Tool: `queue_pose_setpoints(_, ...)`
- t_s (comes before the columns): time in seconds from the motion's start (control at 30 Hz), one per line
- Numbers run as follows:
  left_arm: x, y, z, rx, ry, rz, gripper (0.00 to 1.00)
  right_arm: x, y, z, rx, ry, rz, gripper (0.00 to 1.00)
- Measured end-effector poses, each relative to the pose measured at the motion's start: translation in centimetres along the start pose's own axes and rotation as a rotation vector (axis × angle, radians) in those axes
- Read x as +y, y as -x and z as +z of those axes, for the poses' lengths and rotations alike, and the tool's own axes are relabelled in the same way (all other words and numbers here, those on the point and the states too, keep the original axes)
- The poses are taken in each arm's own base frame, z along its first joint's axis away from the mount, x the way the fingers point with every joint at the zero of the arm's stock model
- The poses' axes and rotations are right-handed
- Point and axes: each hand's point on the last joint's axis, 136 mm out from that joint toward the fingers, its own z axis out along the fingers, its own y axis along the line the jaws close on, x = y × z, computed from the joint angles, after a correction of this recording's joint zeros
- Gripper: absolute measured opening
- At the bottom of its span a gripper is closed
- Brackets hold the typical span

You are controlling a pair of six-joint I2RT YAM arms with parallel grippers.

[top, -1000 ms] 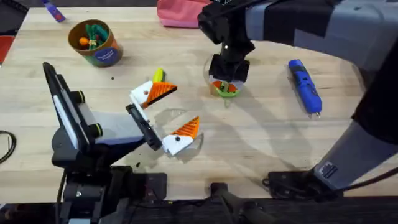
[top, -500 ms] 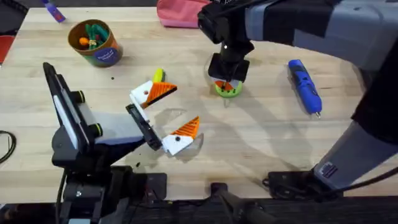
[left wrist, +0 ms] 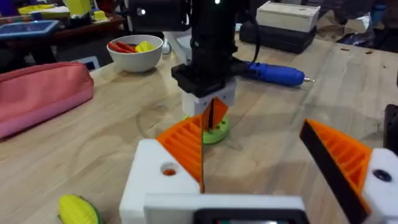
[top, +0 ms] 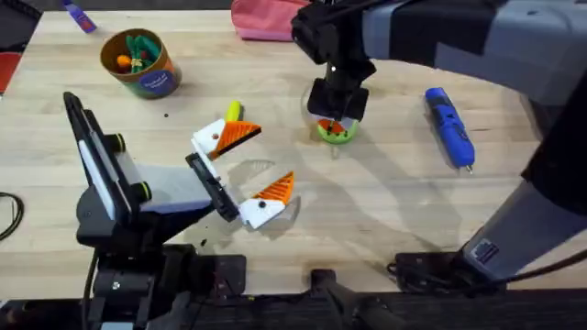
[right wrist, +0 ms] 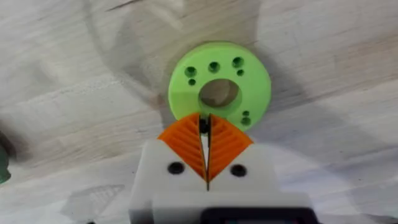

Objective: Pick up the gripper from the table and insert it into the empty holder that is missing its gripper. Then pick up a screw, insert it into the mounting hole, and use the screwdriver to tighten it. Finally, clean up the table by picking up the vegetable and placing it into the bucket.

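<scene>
Hanging low over the pale wooden bench [top: 385, 211], the right claw [top: 336, 121] has its two orange ribbed pads [right wrist: 227, 144] pressed flat together. A small dark bit [right wrist: 204, 125] sits in the seam near the tips, and it cannot be told what it is. Directly under these tips lies a bright green round plastic disc [right wrist: 219, 87] with a big middle hole and several small holes around it. The tips come down at the edge of the disc; whether they touch it cannot be told.

The left claw [top: 268, 161] is wide open and has hold of nothing. Each of its two white blocky mounts [left wrist: 163, 180] bears an orange ribbed wedge [left wrist: 186, 144], and the open gap between them faces toward the green disc. From the left wrist view, the near wedge covers part of the disc and of the right claw.

The small yellow toy corn cob with a green end [top: 233, 111] lies on the bench just beside the farther white mount, on the side toward the far edge. The round tan-orange tub with a teal band [top: 147, 81] stands well apart, near the far left corner, with orange and green toys inside. The blue cylindrical power screwdriver [top: 449, 126] lies flat to the right of the right claw, its silver tip toward the near edge.

A pink soft pouch [top: 261, 20] lies at the far edge behind the right arm. Beside it stands a white bowl [left wrist: 135, 55] with red and yellow pieces. A small blue-purple pen-like thing [top: 78, 16] lies beyond the tub.
</scene>
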Motion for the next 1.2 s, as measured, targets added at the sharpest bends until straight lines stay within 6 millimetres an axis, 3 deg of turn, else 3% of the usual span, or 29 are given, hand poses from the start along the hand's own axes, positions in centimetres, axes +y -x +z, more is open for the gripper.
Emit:
queue_pose_setpoints(0.13,0.0,0.0,0.0,0.0,0.0,0.0,0.985,-0.4,0.1,-1.9,-0.017,0.007,-0.026,0.006)
queue_pose_setpoints(0.23,0.0,0.0,0.0,0.0,0.0,0.0,0.985,-1.2,-0.2,-4.9,-0.027,0.021,-0.053,0.006)
queue_pose_setpoints(0.4,0.0,0.0,0.0,0.0,0.0,0.0,0.985,-0.9,0.5,-10.3,-0.084,0.09,-0.107,0.006)
queue_pose_setpoints(0.9,0.0,0.0,0.0,0.0,0.0,0.0,0.986,0.2,1.2,-16.1,-0.209,0.118,-0.294,0.006)
queue_pose_setpoints(1.2,0.0,0.0,0.0,0.0,0.0,0.0,0.985,3.1,-0.2,-22.1,-0.327,0.236,-0.608,0.006)
